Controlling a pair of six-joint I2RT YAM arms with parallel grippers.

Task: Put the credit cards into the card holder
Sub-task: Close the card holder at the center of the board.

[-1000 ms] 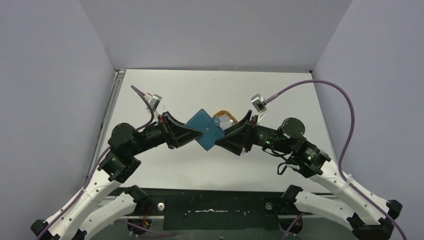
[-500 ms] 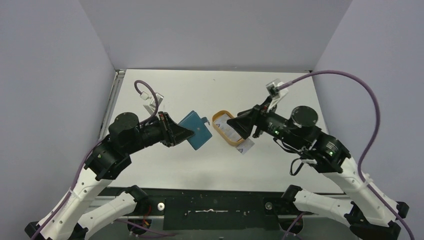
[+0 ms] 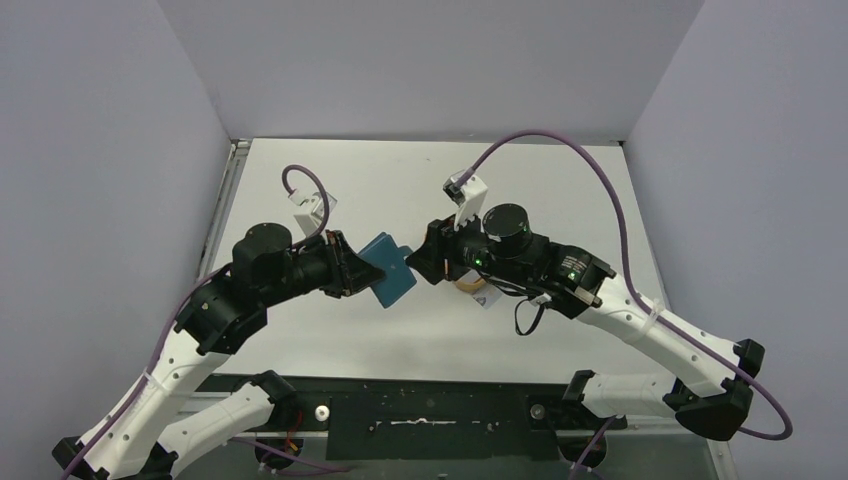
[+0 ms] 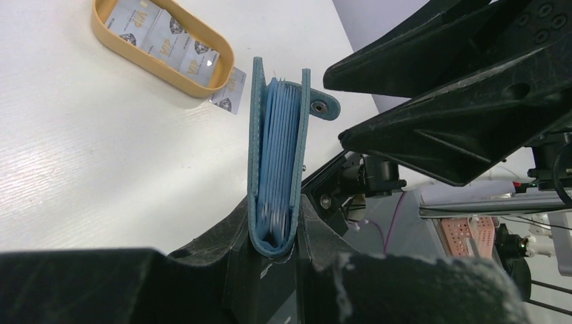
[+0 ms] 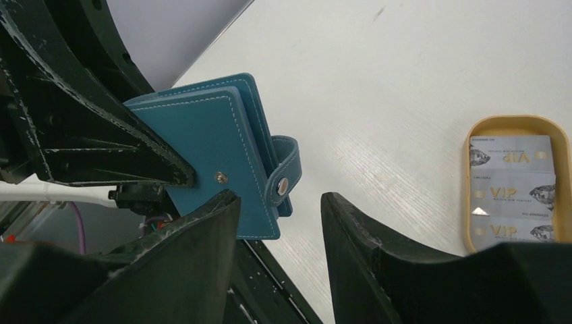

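White tabletop from above: the left gripper [image 3: 347,266] clamped the teal card holder [image 3: 388,268], the right gripper [image 3: 428,262] just beyond it. Left wrist: the holder was pinched at its fold, long axis pointing straight out from the jaws. Right wrist: parted, empty jaws faced the snap tab [image 5: 286,173] just ahead-left; credit cards [image 5: 512,183] lay in a tray [image 5: 516,122] ahead-right.

Qty: 1 card holder [image 4: 276,155], 1 tray [image 5: 514,123], 4 credit cards [image 4: 165,37] vis.
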